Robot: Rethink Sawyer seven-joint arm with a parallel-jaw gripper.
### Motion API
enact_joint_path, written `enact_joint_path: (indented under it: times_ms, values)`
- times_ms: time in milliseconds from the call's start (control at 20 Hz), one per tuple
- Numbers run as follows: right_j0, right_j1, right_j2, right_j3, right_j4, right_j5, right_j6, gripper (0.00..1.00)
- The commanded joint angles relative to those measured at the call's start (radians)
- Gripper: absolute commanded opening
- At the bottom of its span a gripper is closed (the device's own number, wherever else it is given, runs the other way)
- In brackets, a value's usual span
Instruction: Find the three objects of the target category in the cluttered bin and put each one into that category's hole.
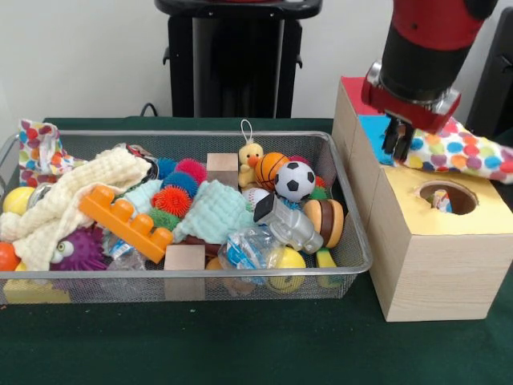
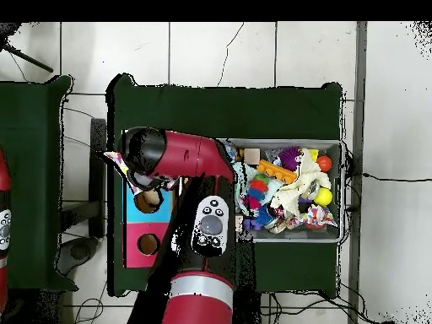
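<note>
My gripper [image 1: 398, 140] hangs over the blue section [image 1: 373, 130] of the wooden sorting box [image 1: 425, 265], shut on a white polka-dot cloth [image 1: 461, 151]. The cloth trails right, above the round hole [image 1: 445, 195] in the yellow top, where a bit of coloured fabric shows inside. A second polka-dot cloth [image 1: 38, 148] drapes over the bin's left corner. A cream cloth [image 1: 68, 200] and a mint cloth [image 1: 212, 212] lie among the toys. In the overhead view the arm hides the gripper; the held polka-dot cloth [image 2: 116, 160] pokes out beside the box [image 2: 135, 228].
The wire mesh bin [image 1: 353, 241] holds an orange brick [image 1: 128, 220], a soccer ball [image 1: 295, 180], a duck [image 1: 251, 156], spiky balls, wooden blocks [image 1: 184, 261] and a yellow ball [image 1: 18, 200]. The box stands right against the bin. The overhead view shows two holes [image 2: 149, 201], [image 2: 148, 245].
</note>
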Motion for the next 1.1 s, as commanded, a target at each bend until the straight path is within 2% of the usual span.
enact_joint_path:
  times_ms: [50, 450, 750, 950, 1100]
  values:
    - [0.003, 0.187, 0.059, -0.125, -0.009, -0.020, 0.171, 0.00]
    - [0.024, 0.340, 0.011, -0.384, 0.037, 0.081, 0.320, 0.00]
    - [0.026, 0.423, -0.013, -0.524, 0.083, 0.155, 0.396, 0.00]
    - [0.014, 0.430, -0.005, -0.575, 0.131, 0.225, 0.406, 0.00]
    - [0.009, 0.403, 0.001, -0.577, 0.165, 0.270, 0.383, 0.00]
